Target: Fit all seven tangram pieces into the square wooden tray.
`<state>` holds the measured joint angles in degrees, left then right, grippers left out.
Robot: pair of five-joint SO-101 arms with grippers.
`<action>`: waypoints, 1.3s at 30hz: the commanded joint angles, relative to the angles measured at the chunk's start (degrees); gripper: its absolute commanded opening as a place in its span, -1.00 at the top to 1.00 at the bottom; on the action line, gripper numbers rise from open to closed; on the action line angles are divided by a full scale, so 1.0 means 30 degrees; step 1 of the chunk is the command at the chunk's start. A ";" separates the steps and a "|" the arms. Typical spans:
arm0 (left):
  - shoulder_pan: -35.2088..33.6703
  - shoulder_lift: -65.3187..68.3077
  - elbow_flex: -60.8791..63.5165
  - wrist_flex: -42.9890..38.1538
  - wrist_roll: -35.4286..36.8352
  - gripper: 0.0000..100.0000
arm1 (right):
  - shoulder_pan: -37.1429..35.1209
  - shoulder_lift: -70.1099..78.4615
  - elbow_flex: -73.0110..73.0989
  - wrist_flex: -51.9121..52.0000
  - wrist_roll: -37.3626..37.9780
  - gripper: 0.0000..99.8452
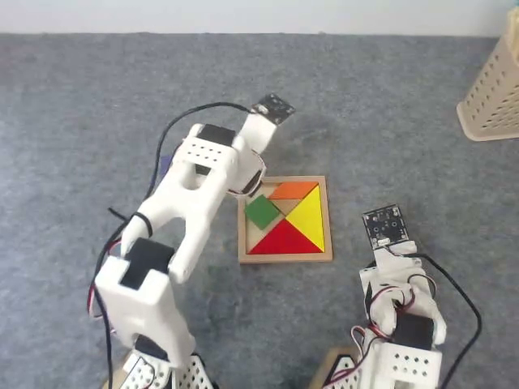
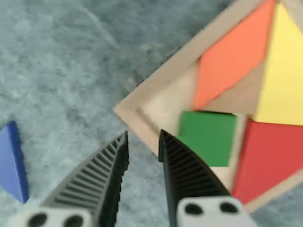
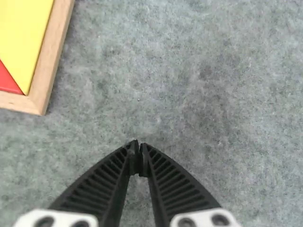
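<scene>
1. My left gripper has its jaws slightly apart with nothing between them. It hangs over one corner of the square wooden tray.
2. Just past its tips, the green square lies inside the tray, turned at an angle to the rim, with bare wood beside it.
3. Also in the tray are an orange piece, a yellow triangle and a red triangle.
4. A blue piece lies on the grey carpet, outside the tray and apart from it.
5. My right gripper has its jaws pressed together, empty, above the carpet near another corner of the tray.
6. In the high view, a beige perforated container stands at the carpet's far right edge.
</scene>
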<state>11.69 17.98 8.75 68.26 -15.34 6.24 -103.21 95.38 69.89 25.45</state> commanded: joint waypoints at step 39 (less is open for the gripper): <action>-0.9436 0.4308 -1.0242 0.4747 -0.6740 0.62 | -0.0103 0.0190 0.0381 0.0103 0.0205 0.98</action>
<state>-16.26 28.26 -13.85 79.08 -30.64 6.24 -103.21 95.38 69.89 25.45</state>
